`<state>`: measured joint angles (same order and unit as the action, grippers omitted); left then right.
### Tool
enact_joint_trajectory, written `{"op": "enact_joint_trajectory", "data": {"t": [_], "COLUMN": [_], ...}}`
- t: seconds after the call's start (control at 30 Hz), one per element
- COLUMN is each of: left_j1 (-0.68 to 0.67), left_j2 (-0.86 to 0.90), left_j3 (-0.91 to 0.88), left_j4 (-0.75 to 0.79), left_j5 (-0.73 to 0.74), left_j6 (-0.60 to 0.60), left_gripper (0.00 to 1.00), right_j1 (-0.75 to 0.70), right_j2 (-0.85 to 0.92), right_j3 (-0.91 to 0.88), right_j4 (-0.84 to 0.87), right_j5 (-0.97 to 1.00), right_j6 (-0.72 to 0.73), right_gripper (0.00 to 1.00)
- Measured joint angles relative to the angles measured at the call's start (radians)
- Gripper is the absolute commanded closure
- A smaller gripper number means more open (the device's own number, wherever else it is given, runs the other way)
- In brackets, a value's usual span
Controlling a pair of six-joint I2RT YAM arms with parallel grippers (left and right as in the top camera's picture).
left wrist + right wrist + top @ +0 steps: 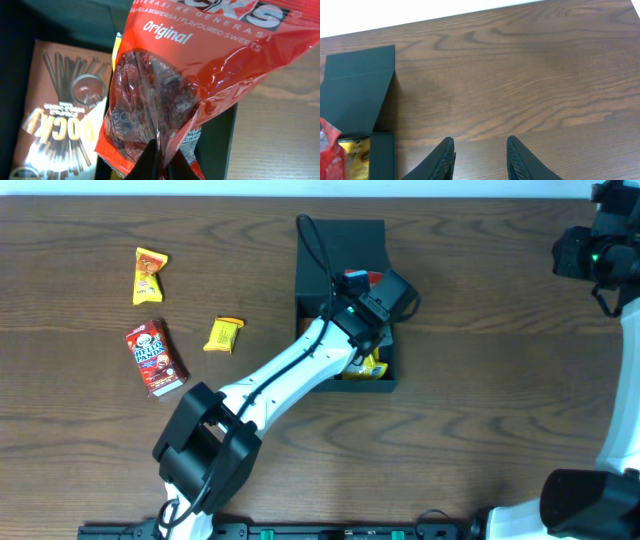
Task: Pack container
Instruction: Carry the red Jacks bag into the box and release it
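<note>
Container (345,245) is seen open on the bench (545,75), its lid flap laid back. Above it, a red sweets packet (200,75) is clamped by the left hand (161,162), over a Pocky box (55,115) lying inside. The right hand (480,156) is held with fingers apart, well clear of the container.

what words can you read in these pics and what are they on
"Original", "FLAVOURED SWEETS": red bag; its brand name is cut off at the top.
"POCKY": brown box in the container.
"HELLO PANDA": red packet on the table.
Yellow packet, yellow bar: too small to read.
</note>
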<state>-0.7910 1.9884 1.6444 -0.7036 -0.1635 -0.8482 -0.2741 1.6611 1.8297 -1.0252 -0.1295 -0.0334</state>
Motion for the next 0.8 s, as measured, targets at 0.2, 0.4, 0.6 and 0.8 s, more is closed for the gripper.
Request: {"op": "enact_joint_trajectory", "data": {"t": [0.2, 0.4, 0.6, 0.8], "left_j1": [-0.011, -0.011, -0.01, -0.009], "left_j2": [0.011, 0.013, 0.013, 0.013], "left_j3": [0.0, 0.0, 0.0, 0.0], "left_j4": [-0.054, -0.093, -0.154, -0.148], "left_j5": [0.054, 0.131, 0.179, 0.21], "left_j6": [-0.047, -0.062, -0.068, -0.058], "left_gripper": [0.94, 0.94, 0.94, 0.65], "right_j1": [0.0, 0.0, 0.0, 0.0], "right_j2": [0.0, 0.0, 0.0, 0.0], "right_j3": [0.0, 0.0, 0.0, 0.0], "right_j4": [-0.003, -0.005, -0.006, -0.007], "right_j5": [0.0, 0.0, 0.0, 0.0], "right_j6": [0.004, 0.004, 0.01, 0.02], "right_gripper": [0.66, 0.65, 0.65, 0.64]}}
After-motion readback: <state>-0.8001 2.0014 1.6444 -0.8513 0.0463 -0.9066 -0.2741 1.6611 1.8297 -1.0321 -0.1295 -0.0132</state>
